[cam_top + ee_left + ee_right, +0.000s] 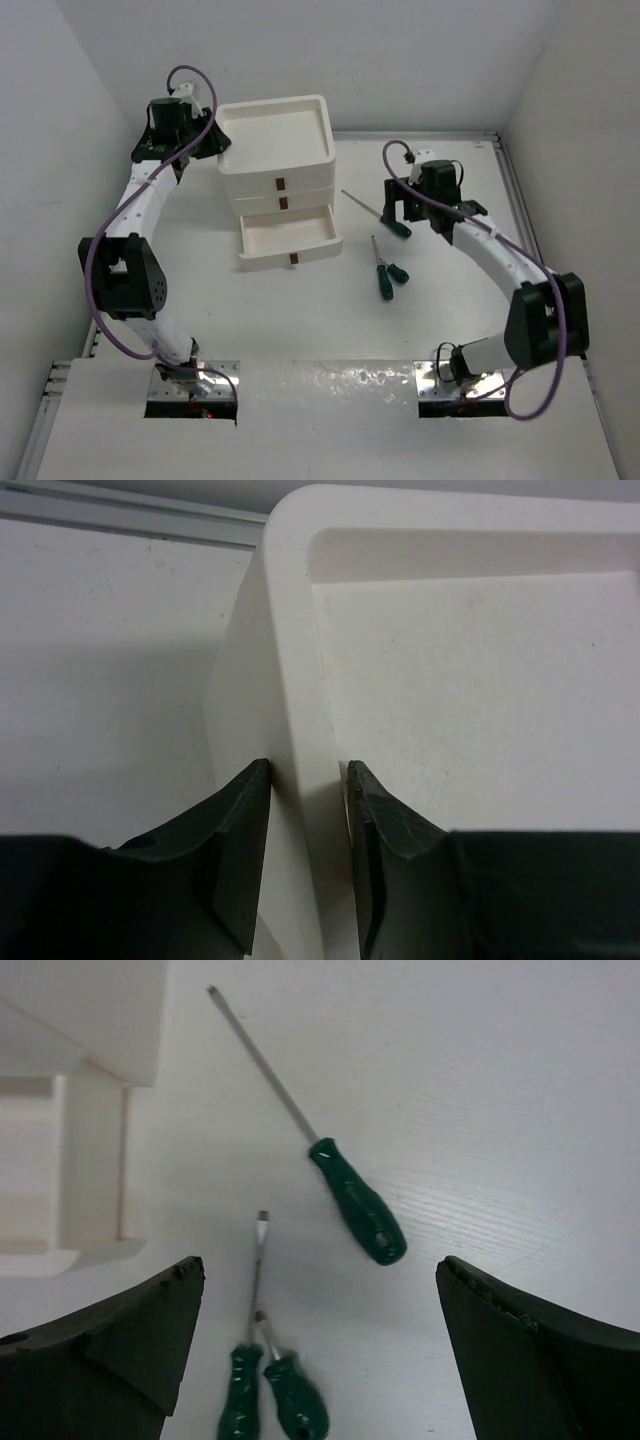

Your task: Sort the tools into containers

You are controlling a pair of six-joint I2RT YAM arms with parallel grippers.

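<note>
Now the right gripper (320,1265) hangs wide open above a long screwdriver (357,1203), its glossy green handle and thin steel shaft flat on the matt table (500,1110); picking looks next, dropping to pinch that handle; the left gripper (306,770) clamps the smooth white containers (290,630) by the left rim, bottom drawer (290,232) open

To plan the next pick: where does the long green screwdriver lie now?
Top view: the long green screwdriver lies on the table, right of the open bottom drawer, by the open right claw; two shorter green screwdrivers lie just below it.
</note>
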